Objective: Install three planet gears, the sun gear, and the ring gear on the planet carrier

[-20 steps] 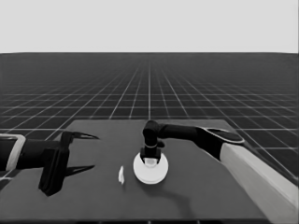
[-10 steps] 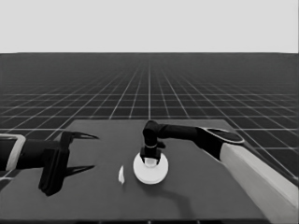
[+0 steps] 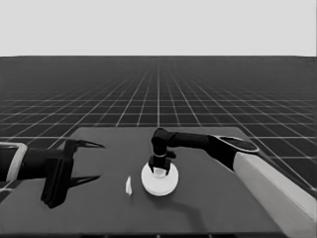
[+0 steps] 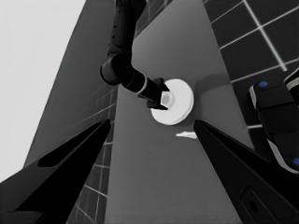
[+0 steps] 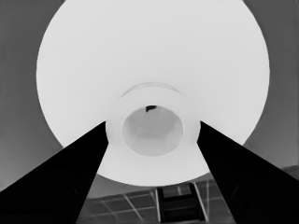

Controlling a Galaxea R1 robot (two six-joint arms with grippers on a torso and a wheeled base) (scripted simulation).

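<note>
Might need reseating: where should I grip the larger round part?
By its raised middle, from straight above. The larger round part lies flat and wide; only that collar stands narrow enough, and the right pincer straddles it there. The left pincer waits at the table's left end.

simulated test space, dark table (image 3: 99, 208), endless floor grid (image 3: 158, 94), blank pale sky

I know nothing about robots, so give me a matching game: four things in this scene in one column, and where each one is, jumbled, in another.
1. left end effector
2. right end effector
3. larger round part
4. thin white piece

A. lies on the table beside the round part, apart from it
B. grips the round part's raised middle
C. waits open over the left end
D. sits mid-table

Pairs: 1-C, 2-B, 3-D, 4-A
</note>
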